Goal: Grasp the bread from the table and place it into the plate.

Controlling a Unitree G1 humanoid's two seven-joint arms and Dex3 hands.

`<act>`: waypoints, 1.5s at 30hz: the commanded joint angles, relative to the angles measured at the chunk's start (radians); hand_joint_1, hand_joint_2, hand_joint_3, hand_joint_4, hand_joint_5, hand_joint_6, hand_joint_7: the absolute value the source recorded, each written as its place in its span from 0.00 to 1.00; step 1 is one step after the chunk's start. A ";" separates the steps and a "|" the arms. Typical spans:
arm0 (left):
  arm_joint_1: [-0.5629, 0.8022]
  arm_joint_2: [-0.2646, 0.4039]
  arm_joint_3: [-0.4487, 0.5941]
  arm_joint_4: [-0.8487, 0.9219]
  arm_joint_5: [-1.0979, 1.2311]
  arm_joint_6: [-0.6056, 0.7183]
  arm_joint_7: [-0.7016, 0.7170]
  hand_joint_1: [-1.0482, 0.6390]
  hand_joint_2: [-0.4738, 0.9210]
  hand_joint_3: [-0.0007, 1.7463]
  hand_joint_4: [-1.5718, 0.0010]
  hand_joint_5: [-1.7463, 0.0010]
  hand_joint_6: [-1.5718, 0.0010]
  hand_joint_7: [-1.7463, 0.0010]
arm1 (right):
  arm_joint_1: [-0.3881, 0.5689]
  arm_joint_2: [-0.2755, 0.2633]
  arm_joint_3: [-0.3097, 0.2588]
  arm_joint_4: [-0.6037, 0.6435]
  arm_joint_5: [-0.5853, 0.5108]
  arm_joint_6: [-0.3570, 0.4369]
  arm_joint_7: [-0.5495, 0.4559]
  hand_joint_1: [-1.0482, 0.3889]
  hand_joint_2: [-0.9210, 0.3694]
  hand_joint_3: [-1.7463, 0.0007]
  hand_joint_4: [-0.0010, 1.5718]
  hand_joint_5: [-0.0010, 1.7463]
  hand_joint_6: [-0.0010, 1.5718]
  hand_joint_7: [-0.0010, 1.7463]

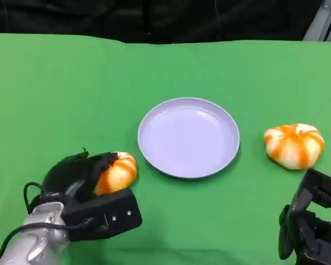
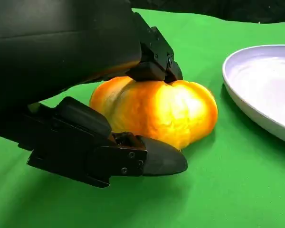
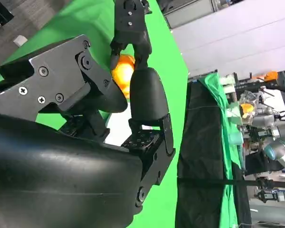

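Counter (image 1: 55,88): flat green cloth surface, matte, running back to a dark backdrop.

Plate (image 1: 188,137): round, shallow, pale lavender, smooth. You see it whole from the head view at the counter's middle; the left wrist view cuts it to one raised rim at the edge of the picture.

Bun (image 1: 118,173): rounded, glossy, orange fading to pale yellow. It sits on the counter just left of the plate, apart from the rim. From the head view you get only its far half, the rest hidden behind the left hand (image 1: 83,190). The left wrist view gives you what that hides: one black finger (image 2: 154,61) at the bun's top, another lying along the cloth at its base, so the hand has the bun between its fingers, not yet gripped, with its underside touching the counter.

Second bun (image 1: 294,144): lobed, white with orange stripes, on the counter right of the plate, well apart from it.

Right hand (image 1: 311,229): black, hard-shelled, cut off at the lower right corner, near the second bun but apart. Its wrist view shows you fingers parted, nothing between them, an orange patch beyond.
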 commanded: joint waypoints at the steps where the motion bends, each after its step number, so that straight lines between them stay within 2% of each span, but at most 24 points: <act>1: 0.004 0.007 0.000 0.011 -0.013 -0.002 0.001 0.20 1.00 0.22 0.82 0.99 0.70 1.00 | 0.004 -0.010 -0.009 -0.016 0.005 -0.002 0.002 0.71 0.23 0.30 0.60 1.00 0.42 1.00; 12: 0.009 0.007 0.000 0.004 -0.015 -0.005 0.016 0.20 1.00 0.21 0.81 0.99 0.70 1.00 | 0.005 -0.010 -0.009 -0.016 0.007 -0.004 0.005 0.71 0.23 0.30 0.60 1.00 0.42 1.00; 14: 0.021 0.004 0.006 -0.009 -0.017 -0.015 0.044 0.38 1.00 0.18 0.77 0.98 0.65 0.98 | 0.006 -0.010 -0.009 -0.016 0.009 -0.006 0.007 0.71 0.23 0.30 0.60 1.00 0.42 1.00; 15: 0.028 0.002 0.010 -0.005 -0.018 -0.045 0.087 0.41 1.00 0.17 0.76 0.98 0.64 0.98 | 0.007 -0.010 -0.009 -0.018 0.006 -0.005 0.005 0.71 0.23 0.30 0.60 1.00 0.42 1.00; 17: 0.032 -0.002 0.015 0.013 -0.019 -0.096 0.161 0.56 1.00 0.15 0.61 0.94 0.55 0.96 | 0.009 -0.010 -0.008 -0.021 0.005 -0.003 0.003 0.71 0.23 0.30 0.60 1.00 0.42 1.00; 18: 0.032 -0.007 0.024 0.030 -0.030 -0.129 0.196 0.60 1.00 0.15 0.54 0.94 0.50 0.96 | 0.010 -0.011 -0.008 -0.023 0.005 -0.002 0.003 0.71 0.23 0.30 0.60 1.00 0.42 1.00; 20: 0.027 -0.010 0.036 0.062 -0.050 -0.189 0.235 0.61 1.00 0.17 0.34 0.89 0.38 0.95 | 0.012 -0.010 -0.007 -0.028 0.004 0.004 -0.003 0.70 0.23 0.30 0.60 1.00 0.42 1.00; 22: 0.021 -0.012 0.043 0.092 -0.057 -0.231 0.274 0.62 1.00 0.18 0.28 0.88 0.35 0.95 | 0.012 -0.008 -0.007 -0.030 0.005 0.005 -0.005 0.70 0.23 0.30 0.60 1.00 0.42 1.00; 23: 0.018 -0.013 0.047 0.107 -0.058 -0.248 0.298 0.61 0.96 0.26 0.39 0.39 0.39 0.54 | 0.012 -0.007 -0.007 -0.030 0.007 0.005 -0.004 0.70 0.23 0.30 0.60 1.00 0.42 1.00; 24: 0.017 -0.016 0.052 0.116 -0.057 -0.255 0.317 0.61 0.93 0.32 0.46 0.20 0.46 0.30 | 0.012 -0.008 -0.007 -0.030 0.009 0.005 -0.002 0.70 0.23 0.30 0.61 1.00 0.42 1.00; 25: 0.016 -0.018 0.054 0.123 -0.056 -0.259 0.330 0.60 0.91 0.36 0.49 0.10 0.52 0.15 | 0.012 -0.008 -0.008 -0.030 0.011 0.005 -0.001 0.70 0.23 0.30 0.61 1.00 0.42 1.00; 26: 0.014 -0.019 0.055 0.128 -0.056 -0.261 0.335 0.60 0.89 0.39 0.51 0.04 0.56 0.06 | 0.012 -0.009 -0.008 -0.030 0.012 0.005 0.000 0.70 0.23 0.29 0.61 1.00 0.42 1.00; 29: 0.013 -0.021 0.061 0.132 -0.053 -0.252 0.352 0.59 0.86 0.44 0.53 0.00 0.60 0.01 | 0.013 -0.007 -0.009 -0.030 0.020 0.004 0.002 0.70 0.23 0.29 0.61 1.00 0.42 1.00; 35: 0.015 -0.019 0.068 0.116 -0.043 -0.241 0.382 0.59 0.82 0.46 0.52 0.00 0.61 0.00 | 0.015 -0.011 -0.005 -0.033 0.005 0.006 -0.004 0.69 0.24 0.30 0.61 1.00 0.42 1.00; 39: 0.010 0.000 0.095 0.061 -0.045 -0.253 0.416 0.59 0.74 0.60 0.50 0.00 0.56 0.03 | 0.018 -0.008 -0.004 -0.034 0.008 -0.002 0.000 0.69 0.23 0.30 0.61 1.00 0.42 1.00; 45: 0.002 0.010 0.141 -0.109 -0.054 -0.219 0.370 0.59 0.72 0.63 0.49 0.00 0.55 0.04 | 0.016 -0.005 -0.007 -0.032 0.012 0.000 -0.003 0.69 0.23 0.30 0.61 1.00 0.42 1.00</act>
